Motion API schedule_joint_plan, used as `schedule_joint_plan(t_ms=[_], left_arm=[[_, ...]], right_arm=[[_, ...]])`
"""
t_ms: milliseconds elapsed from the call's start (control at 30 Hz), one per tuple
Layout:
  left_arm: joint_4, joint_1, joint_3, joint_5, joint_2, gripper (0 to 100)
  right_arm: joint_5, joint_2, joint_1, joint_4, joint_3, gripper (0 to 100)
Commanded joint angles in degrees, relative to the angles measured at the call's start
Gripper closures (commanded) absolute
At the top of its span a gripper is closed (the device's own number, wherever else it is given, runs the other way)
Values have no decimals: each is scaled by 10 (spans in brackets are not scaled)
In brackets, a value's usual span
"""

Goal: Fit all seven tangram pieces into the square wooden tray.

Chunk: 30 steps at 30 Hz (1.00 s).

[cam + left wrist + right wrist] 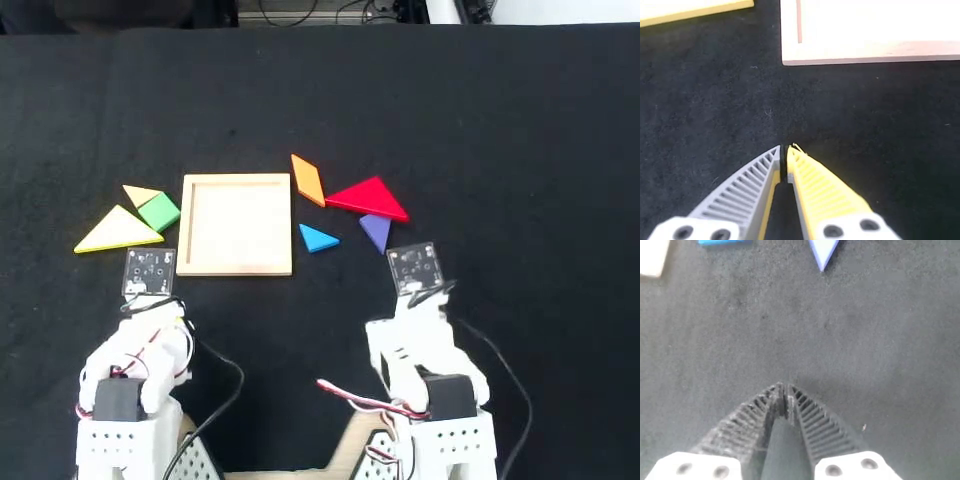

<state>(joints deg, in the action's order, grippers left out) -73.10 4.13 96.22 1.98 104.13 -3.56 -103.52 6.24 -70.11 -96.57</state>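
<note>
Lying flat on the table (500,150) beside the empty wooden tray (237,182), the tangram pieces (368,197) are judged light, stiff and thin, best pinched across opposite edges. The left claw (785,150) and right claw (784,389) are pressed together nearby.

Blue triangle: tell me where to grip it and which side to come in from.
Come straight down: the blue triangle lies flat on the black cloth, so only its thin edges offer purchase. Probably pinch across its middle with the nearer right gripper, now shut. It touches neither the wooden tray nor the purple triangle, leaving finger room.
</note>
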Motion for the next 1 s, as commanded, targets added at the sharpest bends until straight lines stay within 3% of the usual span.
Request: schedule_joint_plan(t_ms=[0, 133, 267, 467, 600, 733, 967], left_arm=[[22, 28, -68, 2, 4, 970], [84, 60, -115, 0, 4, 970], [157, 69, -78, 5, 4, 968], [204, 152, -114, 5, 4, 966], [164, 102, -150, 18, 0, 966], [123, 30, -167, 47, -56, 966], [163, 40, -270, 49, -293, 966]], right_arm=[[-11, -37, -33, 79, 60, 986], [-168, -38, -30, 165, 104, 986], [-317, -38, -30, 203, 113, 986], [-264, -34, -64, 173, 165, 986], [-262, 12, -63, 122, 239, 986], [-250, 155, -63, 82, 338, 986], [-204, 529, -63, -20, 634, 985]])
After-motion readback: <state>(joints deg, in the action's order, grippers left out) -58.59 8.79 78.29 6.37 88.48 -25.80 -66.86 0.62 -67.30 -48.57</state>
